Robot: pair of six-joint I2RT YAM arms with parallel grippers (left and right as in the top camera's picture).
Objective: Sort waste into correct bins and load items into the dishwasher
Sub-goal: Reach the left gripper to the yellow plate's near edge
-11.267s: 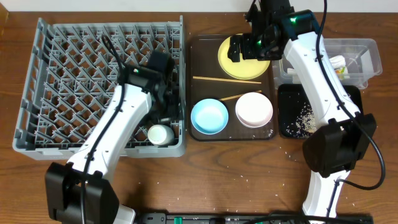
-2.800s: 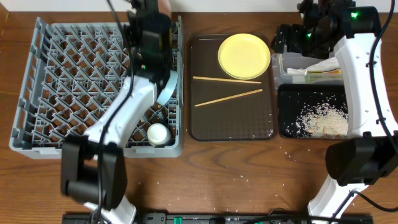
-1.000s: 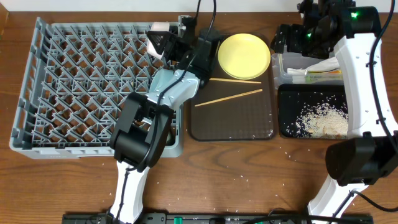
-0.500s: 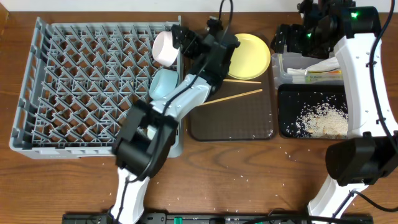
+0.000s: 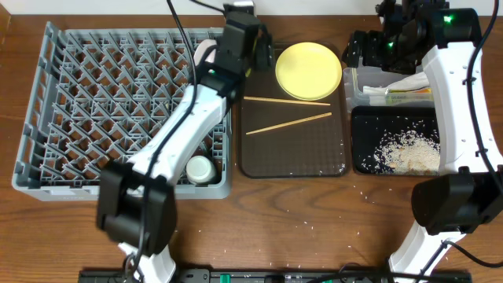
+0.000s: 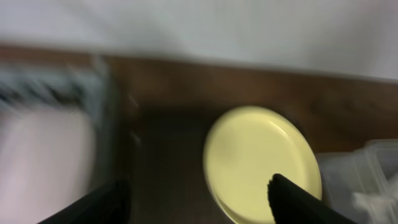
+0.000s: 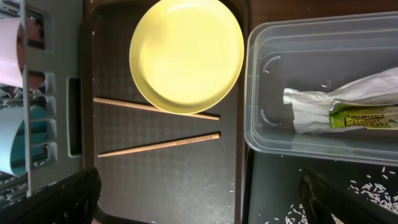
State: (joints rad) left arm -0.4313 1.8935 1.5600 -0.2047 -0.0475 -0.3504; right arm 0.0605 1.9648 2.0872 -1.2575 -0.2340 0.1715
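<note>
On the brown tray [image 5: 291,161]: plate [image 5: 308,70] at the back, flat, with two chopsticks [image 7: 158,145] in front of it. The upper stick meets the plate's rim; can't tell if it's touching or tucked under. The lower stick lies apart and has print along it that's too small to read.

Right of that, the wrapper [image 7: 348,112] lies in the tub [image 7: 261,81]. It has a yellow-green label I can't read. Rice [image 5: 407,151] is piled in the black tray [image 5: 357,137] just in front of the tub.

Left side, in the rack [image 5: 94,94]: white bowl [image 7: 11,53] and blue bowl [image 7: 12,146] stand on edge in the row next to the brown tray. The cup [image 5: 200,169] sits at the front right corner.

My left gripper [image 6: 199,186] is over the rack's back right corner, fingers spread, gripping nothing, and that view is blurred. My right gripper [image 7: 199,180] is above the tub's back left corner, fingers wide apart and empty.

The table [image 5: 314,251] is brown wood with the front clear of crumbs. The wall [image 6: 199,25] behind is white.
</note>
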